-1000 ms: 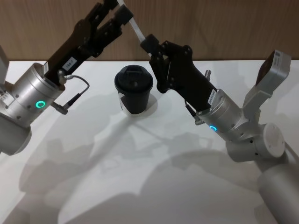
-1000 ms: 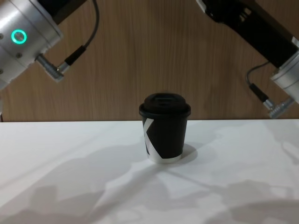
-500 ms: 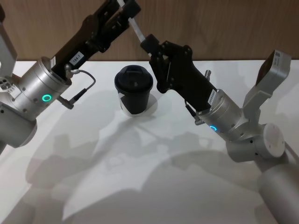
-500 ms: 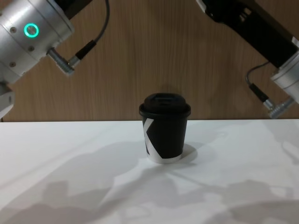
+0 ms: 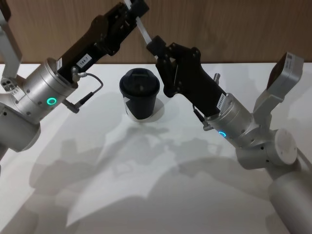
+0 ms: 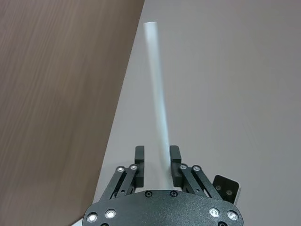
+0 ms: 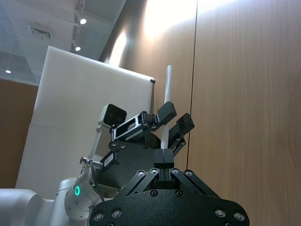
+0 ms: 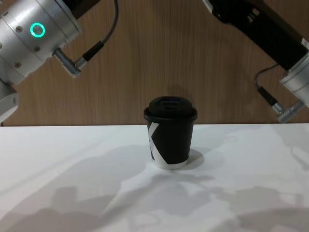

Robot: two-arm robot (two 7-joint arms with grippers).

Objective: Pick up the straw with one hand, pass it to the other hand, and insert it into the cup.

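A white table (image 5: 146, 204) meets a brown wood-panelled wall (image 8: 159, 58) — shadows (image 5: 122, 161) spread across the tabletop.

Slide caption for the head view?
Mid-air handover: right tool grips the straw, left tool open around it higher up, cup standing on the table.

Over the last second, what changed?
The left gripper moved right, in toward the straw. Its open fingers now sit either side of the straw, not yet closed. The right gripper stayed shut on the straw's lower end, and the cup stayed put.
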